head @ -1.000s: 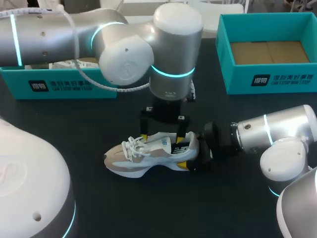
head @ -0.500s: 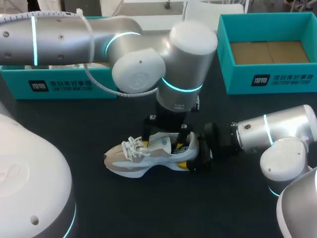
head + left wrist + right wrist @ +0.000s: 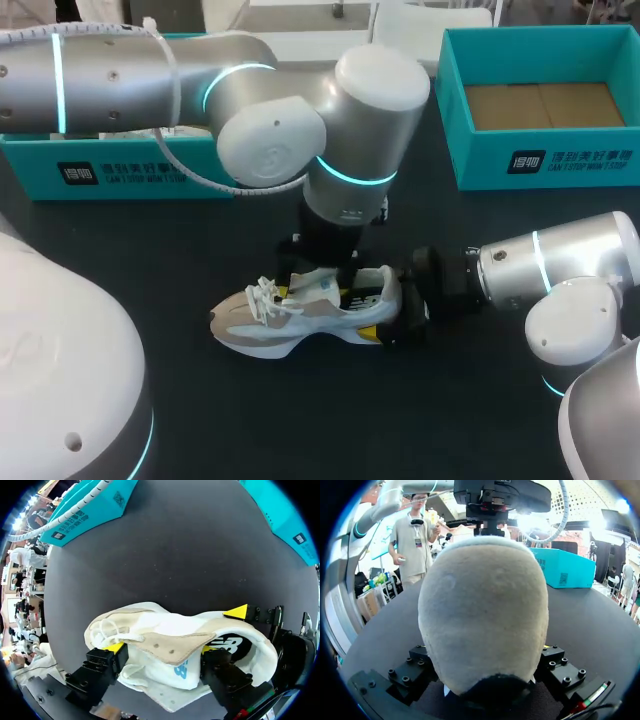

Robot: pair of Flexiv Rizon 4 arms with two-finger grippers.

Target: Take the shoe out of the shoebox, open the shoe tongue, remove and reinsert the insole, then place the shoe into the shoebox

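Your right gripper [image 3: 385, 305] clamps the heel of the beige-and-white laced sneaker [image 3: 300, 320] on the black tabletop [image 3: 300, 420] (outside the empty teal cardboard shoebox [image 3: 480, 160]). The left gripper [image 3: 160, 650] has its fingers apart over the shoe's white tongue [image 3: 170, 674]. It is moving down and starting to close.

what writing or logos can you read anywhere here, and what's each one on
left shoebox, front wall: black print with a boxed sign, characters and a line of small capitals; too blurred to read.
right shoebox, front wall: the same kind of print; too blurred to read.
shoe: a white logo inside the heel and a blue mark on white fabric, partly hidden; logos only, no words to read.
Nothing else shows print.
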